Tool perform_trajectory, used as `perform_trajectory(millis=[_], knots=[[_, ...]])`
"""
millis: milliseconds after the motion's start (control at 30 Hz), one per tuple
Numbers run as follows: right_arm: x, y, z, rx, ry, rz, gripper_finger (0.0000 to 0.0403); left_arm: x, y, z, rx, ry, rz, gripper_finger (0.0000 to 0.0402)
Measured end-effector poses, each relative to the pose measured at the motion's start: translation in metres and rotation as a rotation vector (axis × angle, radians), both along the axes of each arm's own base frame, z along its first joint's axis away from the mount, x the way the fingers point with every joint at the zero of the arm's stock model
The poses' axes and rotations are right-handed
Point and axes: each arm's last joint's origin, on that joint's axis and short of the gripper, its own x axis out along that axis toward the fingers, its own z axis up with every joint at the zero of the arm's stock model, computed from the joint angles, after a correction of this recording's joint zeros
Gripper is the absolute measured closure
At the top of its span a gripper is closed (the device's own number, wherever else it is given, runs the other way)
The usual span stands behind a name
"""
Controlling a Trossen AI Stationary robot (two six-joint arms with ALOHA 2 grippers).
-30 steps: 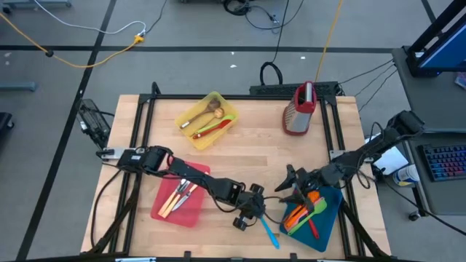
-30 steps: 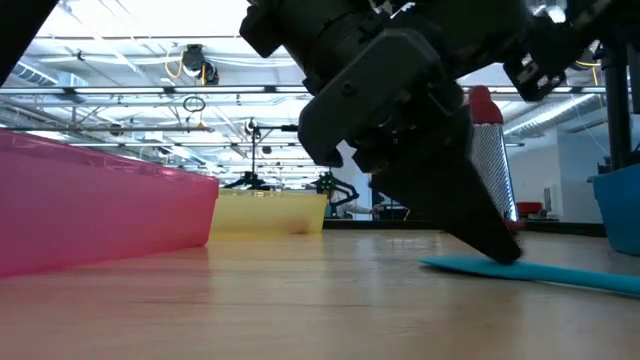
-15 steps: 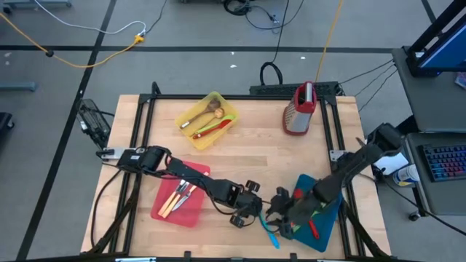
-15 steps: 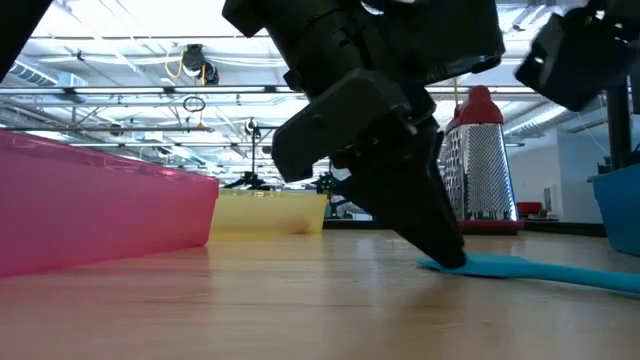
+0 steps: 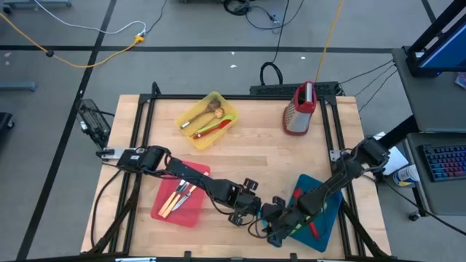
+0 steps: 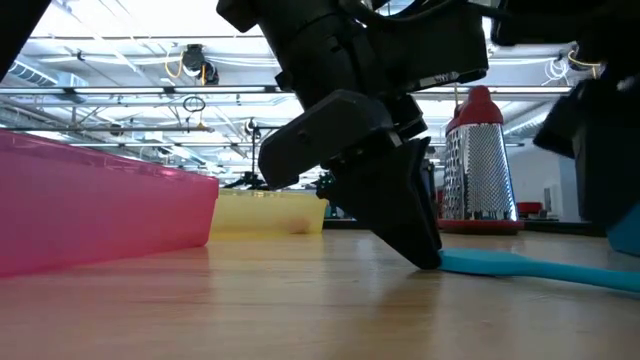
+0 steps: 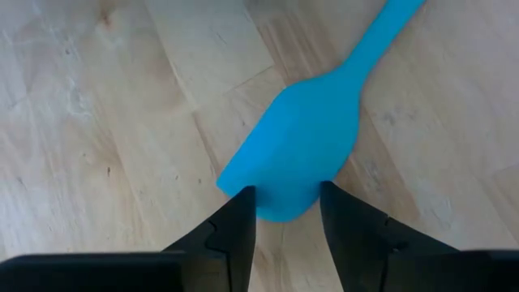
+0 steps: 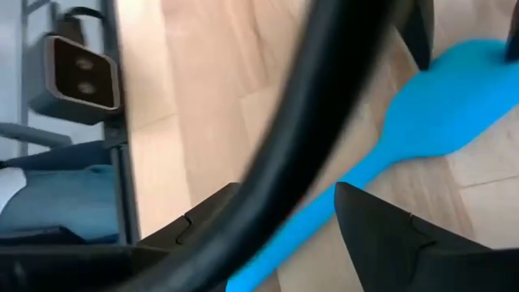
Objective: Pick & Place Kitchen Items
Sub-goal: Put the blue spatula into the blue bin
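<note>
Near the front edge of the surface [image 5: 255, 156], a blue spatula [image 7: 304, 146] lies flat beside the blue tray [image 5: 329, 211]. Left pincer [image 7: 285, 215] stands slightly open, its tips straddling the blade end, gripping nothing. Right pincer [image 8: 284, 223] hovers open over the handle.

— Where is the free passage?
— The table [image 5: 269, 153] centre, between the grater and the pink-red tray [image 5: 182, 195], lies bare.
— And the obstructions?
— The grater [image 5: 300, 109] stands upright near the far right corner. At the near edge, the left gripper [image 5: 253, 209] and right gripper [image 5: 278, 224] crowd together just beside the blue tray [image 5: 329, 211], over the blue spatula [image 7: 304, 150].
</note>
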Motion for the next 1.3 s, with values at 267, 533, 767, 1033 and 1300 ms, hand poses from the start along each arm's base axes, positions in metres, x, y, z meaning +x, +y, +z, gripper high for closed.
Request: perform_trajectory(millis=[267, 533, 767, 1033, 1300], knots=[[0.0, -0.006, -0.002, -0.034, 0.036, -0.006, 0.0206, 0.0, -0.001, 0.0, -0.014, -0.01, 0.026, 0.0261], [0.002, -0.013, -0.012, -0.05, 0.094, -0.047, 0.0206, -0.001, -0.003, 0.0, -0.006, -0.012, 0.041, 0.0261], [0.003, -0.014, -0.018, -0.074, 0.112, -0.066, 0.0206, -0.004, 0.005, -0.002, 0.019, 0.034, 0.105, 0.0261], [-0.002, -0.026, -0.013, -0.127, 0.161, -0.048, 0.0206, -0.016, 0.012, 0.011, 0.083, 0.101, 0.169, 0.0261], [-0.015, -0.044, 0.033, -0.221, 0.046, -0.093, 0.0206, -0.034, 0.019, 0.054, 0.088, 0.116, 0.265, 0.0261]])
